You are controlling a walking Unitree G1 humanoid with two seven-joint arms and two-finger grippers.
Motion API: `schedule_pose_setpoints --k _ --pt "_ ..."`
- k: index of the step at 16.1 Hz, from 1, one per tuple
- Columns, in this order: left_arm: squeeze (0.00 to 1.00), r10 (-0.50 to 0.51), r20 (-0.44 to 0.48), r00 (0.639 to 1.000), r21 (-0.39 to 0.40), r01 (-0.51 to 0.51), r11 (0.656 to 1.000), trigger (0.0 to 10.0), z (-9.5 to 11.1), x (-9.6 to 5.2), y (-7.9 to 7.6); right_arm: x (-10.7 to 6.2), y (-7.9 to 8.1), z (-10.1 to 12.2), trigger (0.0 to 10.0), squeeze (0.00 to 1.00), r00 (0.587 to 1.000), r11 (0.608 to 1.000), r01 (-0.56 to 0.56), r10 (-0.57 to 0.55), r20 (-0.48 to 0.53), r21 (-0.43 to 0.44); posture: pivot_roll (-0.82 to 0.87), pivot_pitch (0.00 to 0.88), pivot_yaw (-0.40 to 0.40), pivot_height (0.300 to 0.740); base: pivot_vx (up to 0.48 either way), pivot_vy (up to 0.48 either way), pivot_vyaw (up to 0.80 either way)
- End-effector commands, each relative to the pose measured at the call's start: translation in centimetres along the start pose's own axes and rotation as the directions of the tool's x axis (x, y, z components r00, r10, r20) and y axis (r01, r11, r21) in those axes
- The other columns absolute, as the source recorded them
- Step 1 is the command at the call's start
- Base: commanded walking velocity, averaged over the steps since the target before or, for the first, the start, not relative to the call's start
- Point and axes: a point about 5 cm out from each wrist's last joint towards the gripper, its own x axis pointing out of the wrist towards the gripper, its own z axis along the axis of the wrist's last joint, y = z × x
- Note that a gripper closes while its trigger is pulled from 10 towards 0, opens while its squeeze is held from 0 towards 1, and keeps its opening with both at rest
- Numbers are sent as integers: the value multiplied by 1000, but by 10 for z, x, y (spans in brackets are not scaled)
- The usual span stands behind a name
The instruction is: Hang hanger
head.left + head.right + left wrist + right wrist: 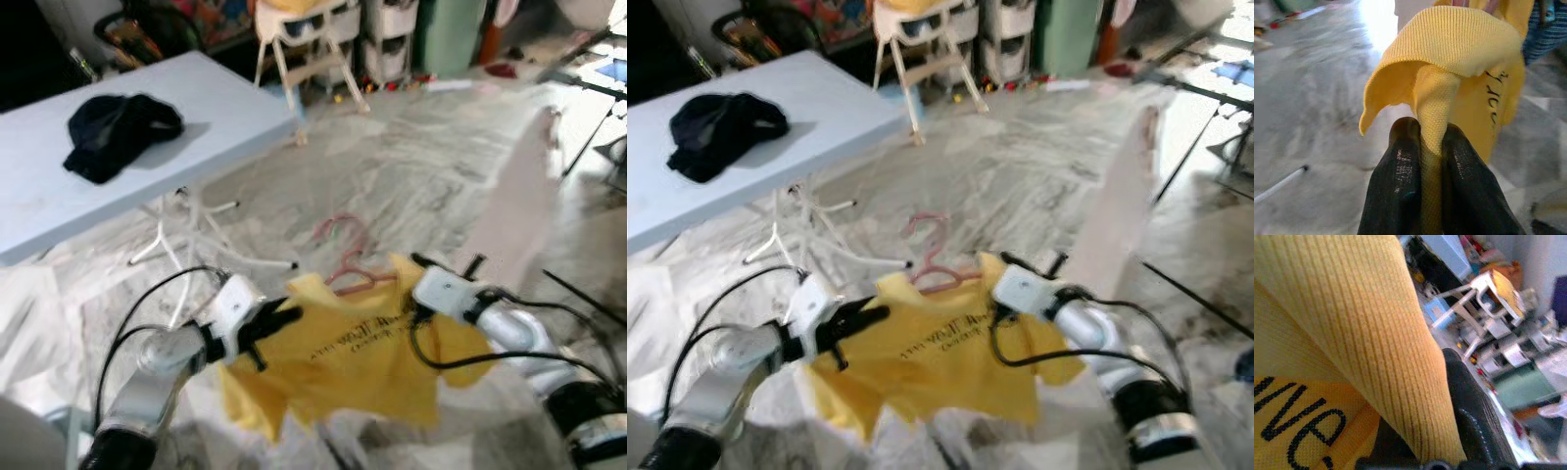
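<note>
While both arms are up in front of the robot, a yellow t-shirt (pixel 358 357) with black lettering hangs stretched between them over the marble floor (pixel 411 166). The shirt is on a pink hanger (pixel 348 262), whose hook sticks up out of the collar, roughly midway between the two claws.

Left claw (pixel 284 321) is at the shirt's left shoulder, and the left wrist view makes it pretty obvious: the two black fingers (pixel 1400 186) are pressed together on a bunched fold of the yellow fabric, which runs straight down between them. So it's pinching the shirt.

Right claw (pixel 423 266) is at the other shoulder. In the right wrist view the ribbed yellow cloth drapes right over the lens with one black finger (pixel 1469 411) poking out beside it, touching the fabric. Looks like it has hold of the shirt too, but I honestly can't tell how the fingers stand since the cloth covers most of them.

Off to the robot's left there's a light blue table (pixel 225 108) on white legs with a dark crumpled garment (pixel 118 132) lying on top. Farther back there's a white high chair (pixel 304 44) and some stacked plastic drawers (pixel 397 29), with small bits scattered on the floor near them. A pale board (pixel 524 196) leans at an angle to the right, near the right arm. The head views are a bit blurry.
</note>
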Motion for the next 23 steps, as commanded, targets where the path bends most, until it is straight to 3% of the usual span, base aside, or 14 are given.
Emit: schedule_pose_setpoints --k 1,5,7,8,9,10,12,13,15,19,23 --pt "0 114 41 993 -44 -113 993 0 3 -1 7 5 2 14 0 0 996 1000 3 -4 86 11 -91 30 137 740 0 0 0" --pt "0 102 24 994 40 -103 994 0 -2 2 -5 5 2 14 0 0 996 1000 1 -2 87 12 -92 36 125 740 0 0 0" --pt "0 106 -18 994 119 -103 988 0 -7 2 -5 5 1 15 0 0 996 1000 -12 12 92 4 -91 40 126 740 0 0 0" --pt "0 120 -19 993 124 -117 985 0 -8 2 -4 5 1 15 1843 0 995 1000 -21 21 94 1 -91 42 126 740 0 0 0" --pt "0 143 -7 990 115 -141 983 0 -8 3 -4 5 2 16 8196 0 995 999 -37 37 94 -4 -92 44 125 740 0 0 0" --pt "0 155 7 988 111 -154 982 0 -7 4 -5 6 2 16 10000 0 995 999 -43 44 93 -12 -92 45 124 740 0 0 0" --pt "0 241 34 970 89 -243 966 0 -7 4 -2 7 2 18 10000 0 995 999 -33 33 95 -1 -91 50 117 740 0 0 0" --pt "0 345 54 937 51 -347 936 0 -9 4 1 9 5 18 10000 0 996 999 -24 22 91 25 -88 49 109 740 0 0 0" --pt "0 399 67 915 7 -400 916 0 -10 5 -3 10 10 19 10000 0 996 998 -19 13 93 59 -75 50 89 740 0 0 0" --pt "0 571 149 808 -68 -567 821 0 3 3 -10 17 20 29 10000 0 991 994 -45 31 128 101 -47 58 59 740 0 0 0" --pt "0 632 150 760 -46 -634 772 0 4 -7 -6 25 20 36 10000 0 990 992 -42 25 140 116 -17 52 53 740 0 0 0"
